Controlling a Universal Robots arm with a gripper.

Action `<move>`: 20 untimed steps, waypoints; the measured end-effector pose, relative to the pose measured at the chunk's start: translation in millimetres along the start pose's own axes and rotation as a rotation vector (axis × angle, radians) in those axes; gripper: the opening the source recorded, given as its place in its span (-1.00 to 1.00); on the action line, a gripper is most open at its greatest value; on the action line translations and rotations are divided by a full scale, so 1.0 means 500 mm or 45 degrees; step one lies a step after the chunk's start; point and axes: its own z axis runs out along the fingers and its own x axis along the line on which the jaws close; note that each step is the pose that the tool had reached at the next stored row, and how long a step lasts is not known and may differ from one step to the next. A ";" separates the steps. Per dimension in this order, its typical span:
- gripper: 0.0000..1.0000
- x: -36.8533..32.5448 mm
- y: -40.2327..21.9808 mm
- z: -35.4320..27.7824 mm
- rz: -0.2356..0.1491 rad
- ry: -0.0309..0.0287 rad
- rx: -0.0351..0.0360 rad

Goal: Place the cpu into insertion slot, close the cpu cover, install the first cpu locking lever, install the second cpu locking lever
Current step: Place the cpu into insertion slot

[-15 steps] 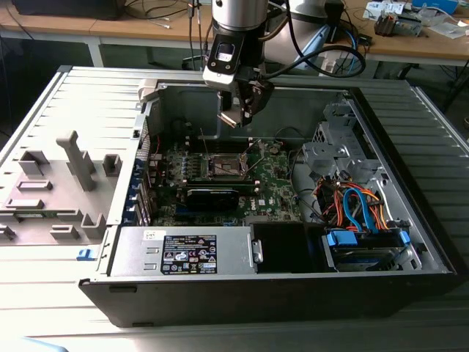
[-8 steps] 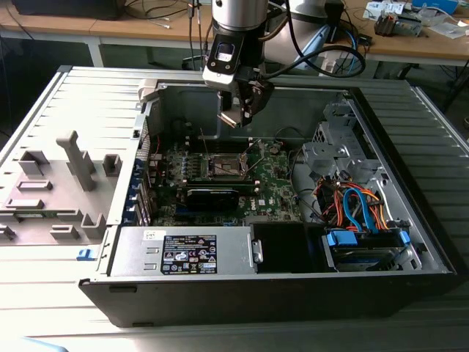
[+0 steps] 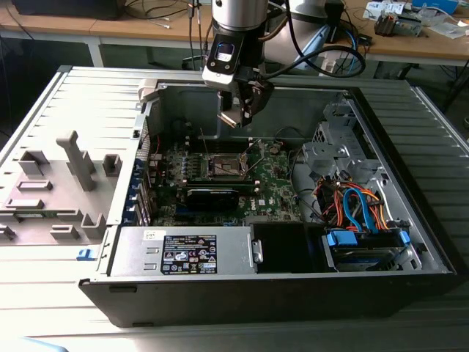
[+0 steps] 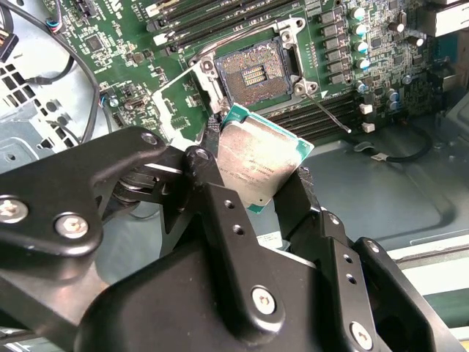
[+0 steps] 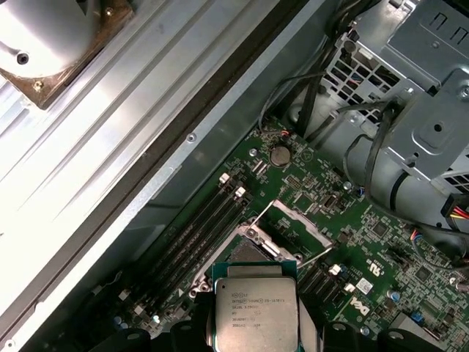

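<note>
A black robot tool [image 3: 236, 114] hangs inside an open computer case [image 3: 293, 297]. Its two fingers are closed on opposite edges of the cpu [image 4: 260, 163], a flat square chip with a dull silvery face and a green rim, held at a tilt. The insertion slot [image 4: 250, 71], a small square socket with a dark centre and a silver metal rim, lies below the chip on the green circuit board [image 3: 277, 185], clear of it. The cpu cover [image 5: 299, 218], a thin metal frame, stands hinged open beside the slot.
</note>
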 end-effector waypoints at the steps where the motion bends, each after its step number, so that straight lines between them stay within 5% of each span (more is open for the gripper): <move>1: 0.09 0.000 0.000 0.000 0.001 0.0000 0.0000; 20: 0.09 0.000 0.000 0.001 0.039 -0.0030 -0.0007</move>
